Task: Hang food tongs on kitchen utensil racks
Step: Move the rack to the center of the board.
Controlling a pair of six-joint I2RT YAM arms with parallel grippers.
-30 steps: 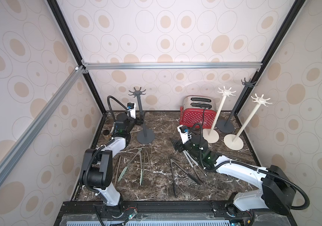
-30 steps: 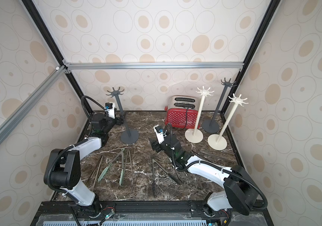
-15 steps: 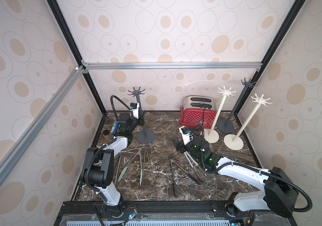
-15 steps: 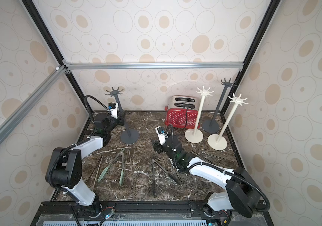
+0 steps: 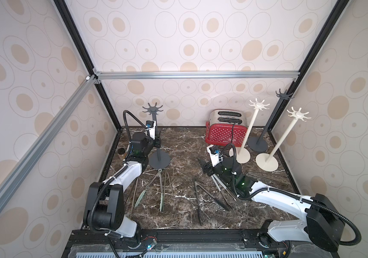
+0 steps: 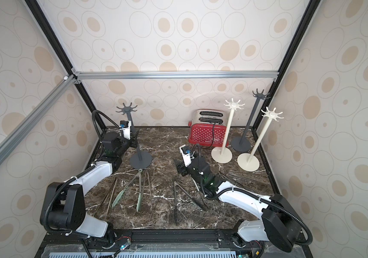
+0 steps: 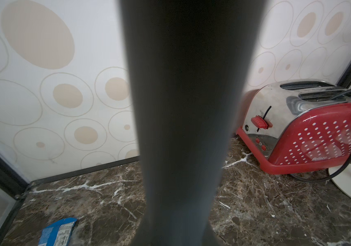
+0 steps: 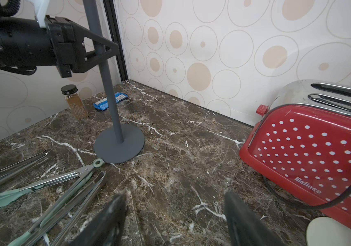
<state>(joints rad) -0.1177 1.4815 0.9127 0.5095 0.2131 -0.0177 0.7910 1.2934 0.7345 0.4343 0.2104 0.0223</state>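
Now that the fingers of the left gripper have closed on the pole of the dark grey rack — shifting it toward the front left — the food tongs lie unhung on the bench, the nearest just beside that rack's base, while the right gripper hovers nearby, fingers spread.

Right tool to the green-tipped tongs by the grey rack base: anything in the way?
Nothing upright. A plain steel pair lies flat alongside the green-tipped tongs on the right tool's side, crowding a grasp from there. The left tool grips the pole of the grey rack, well above the tongs' ring end.
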